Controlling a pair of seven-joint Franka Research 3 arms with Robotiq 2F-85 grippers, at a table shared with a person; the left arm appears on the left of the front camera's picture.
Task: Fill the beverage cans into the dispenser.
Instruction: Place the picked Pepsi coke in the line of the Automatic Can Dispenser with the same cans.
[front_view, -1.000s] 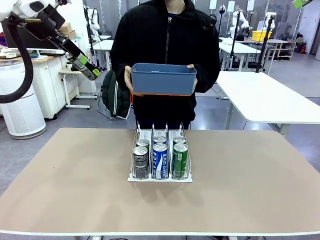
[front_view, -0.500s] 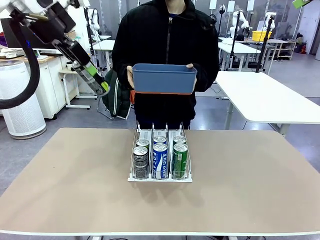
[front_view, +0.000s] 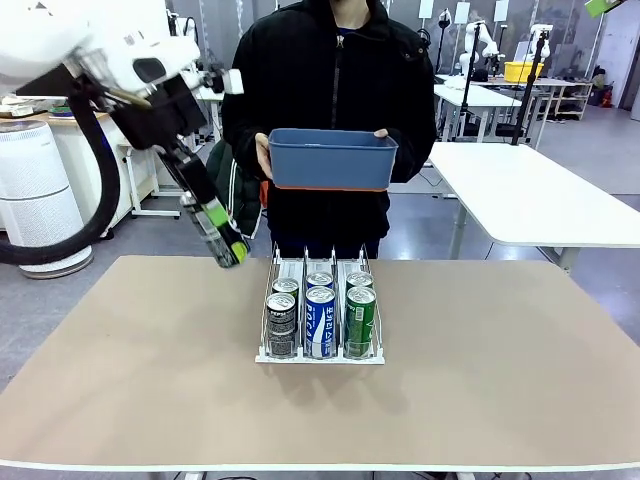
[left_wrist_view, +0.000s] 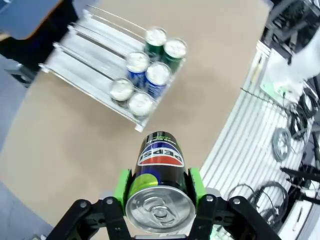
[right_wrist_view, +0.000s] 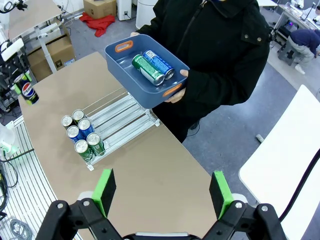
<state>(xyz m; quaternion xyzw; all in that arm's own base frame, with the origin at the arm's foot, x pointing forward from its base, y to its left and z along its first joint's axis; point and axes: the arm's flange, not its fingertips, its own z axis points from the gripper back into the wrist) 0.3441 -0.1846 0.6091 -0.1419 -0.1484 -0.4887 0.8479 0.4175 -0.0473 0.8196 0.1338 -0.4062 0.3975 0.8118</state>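
Observation:
My left gripper (left_wrist_view: 159, 184) is shut on a black cola can (left_wrist_view: 160, 175), its green pads on the can's sides. In the front view this can (front_view: 222, 238) hangs tilted well above the table, left of the dispenser's (front_view: 272, 352) far end. The white dispenser (left_wrist_view: 82, 47) holds two cans in each lane at its near end: black (front_view: 281, 322), blue-and-white (front_view: 320, 318) and green (front_view: 360, 316). My right gripper (right_wrist_view: 162, 192) is open and holds nothing, high above the table. A person holds a blue tub (right_wrist_view: 134, 84) with a green can (right_wrist_view: 147, 69) and a blue can (right_wrist_view: 159, 61) in it.
The person stands at the table's far edge behind the dispenser and holds the tub (front_view: 330, 160) at chest height. The lanes' far halves (right_wrist_view: 120, 116) are bare. Tan tabletop (front_view: 500, 340) spreads on both sides of the dispenser. A white table stands at the back right.
My left arm has swung down and to the right with the black can, from high at the upper left to just beside the dispenser. The tub and the racked cans have stayed put.

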